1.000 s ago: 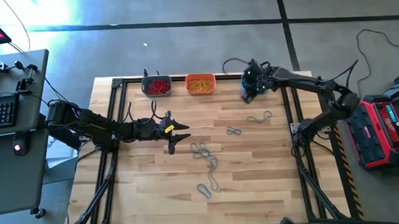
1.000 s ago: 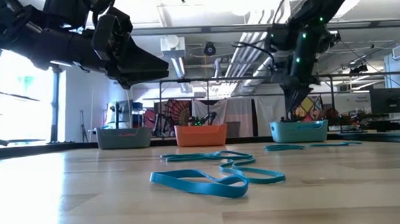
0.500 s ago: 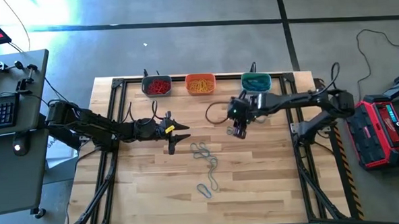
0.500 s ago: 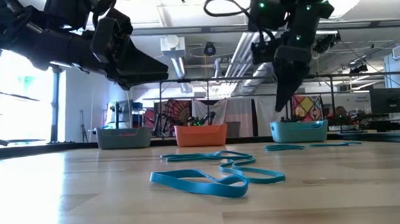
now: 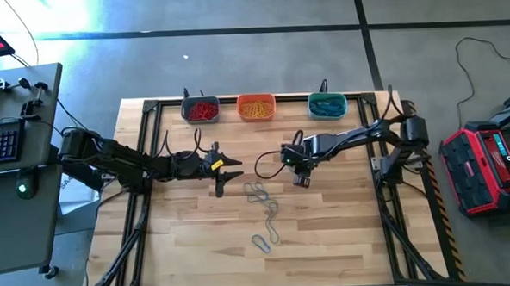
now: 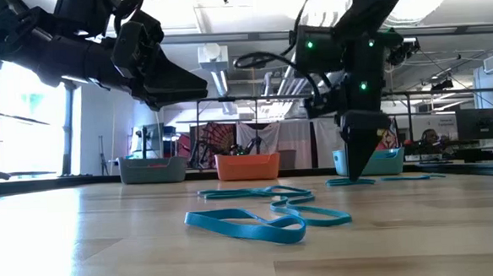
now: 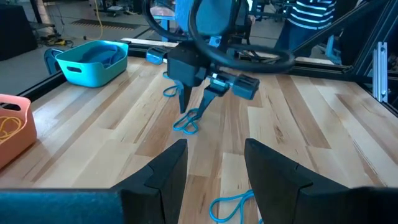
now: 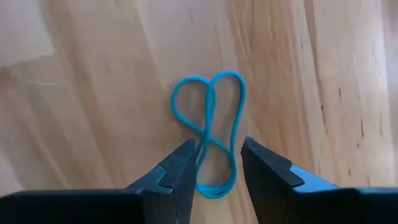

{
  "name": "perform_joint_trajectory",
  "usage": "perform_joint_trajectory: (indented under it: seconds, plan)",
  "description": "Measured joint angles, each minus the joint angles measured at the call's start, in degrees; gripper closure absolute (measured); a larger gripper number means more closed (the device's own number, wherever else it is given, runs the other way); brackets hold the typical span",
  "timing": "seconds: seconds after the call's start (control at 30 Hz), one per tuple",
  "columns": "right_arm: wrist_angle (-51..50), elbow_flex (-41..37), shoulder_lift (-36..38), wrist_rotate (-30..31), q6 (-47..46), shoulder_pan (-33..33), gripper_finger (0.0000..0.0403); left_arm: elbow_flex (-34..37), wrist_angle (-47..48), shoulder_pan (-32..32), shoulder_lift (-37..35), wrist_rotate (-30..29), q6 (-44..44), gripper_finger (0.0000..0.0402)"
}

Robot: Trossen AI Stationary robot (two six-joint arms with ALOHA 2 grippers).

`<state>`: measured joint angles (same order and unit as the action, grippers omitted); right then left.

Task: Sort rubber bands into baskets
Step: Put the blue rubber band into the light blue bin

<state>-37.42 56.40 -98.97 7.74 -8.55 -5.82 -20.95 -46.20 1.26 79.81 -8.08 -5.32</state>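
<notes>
Wooden table [image 5: 345,234]: right pincer [image 8: 216,163] open astride teal band [image 8: 211,127].

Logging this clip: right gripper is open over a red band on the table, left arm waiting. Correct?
Not quite: the band under the open right gripper is blue, as the right wrist view shows. The left gripper does wait, over the table's left half.

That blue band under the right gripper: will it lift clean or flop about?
Probably floppy: the blue band lies flat on the table, twisted into a figure-eight. It looks thin, so likely very light. The right gripper, open astride one end, may lift it dangling.
</notes>
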Motion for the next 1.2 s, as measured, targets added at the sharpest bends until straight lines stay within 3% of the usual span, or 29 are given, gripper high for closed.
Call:
perform_joint_trajectory:
  seconds: [0.2, 0.4, 0.7, 0.97, 1.13, 1.2]
  plan:
    - [-0.05, 0.07, -1.34, 0.33, 1.42, -0.07, 0.0306, 0.0, 0.03, 0.0, 0.0, 0.0, 0.0, 0.0248]
    - [-0.57, 0.13, -0.83, -2.0, 1.52, -0.13, 0.039, 0.0, 0.03, 0.0, 0.0, 0.0, 0.0, 0.0248]
    - [-5.35, 1.75, 5.53, 1.87, 0.0, 0.17, 0.0399, 0.0, 0.06, 0.0, 0.0, 0.0, -0.02, 0.0248]
    - [-11.97, 1.75, 15.73, 14.98, -2.64, -0.56, 0.0402, 0.0, 0.09, 0.02, 0.0, 0.0, -0.02, 0.0248]
    - [-14.2, 1.75, 20.85, 25.37, -2.81, -4.02, 0.0402, 0.0, -0.01, 0.02, 0.0, -0.01, -0.02, 0.0248]
    - [-13.69, 1.77, 21.77, 26.43, -0.11, -6.49, 0.0402, 0.0, -0.01, 0.02, 0.0, 0.0, -0.02, 0.0248]
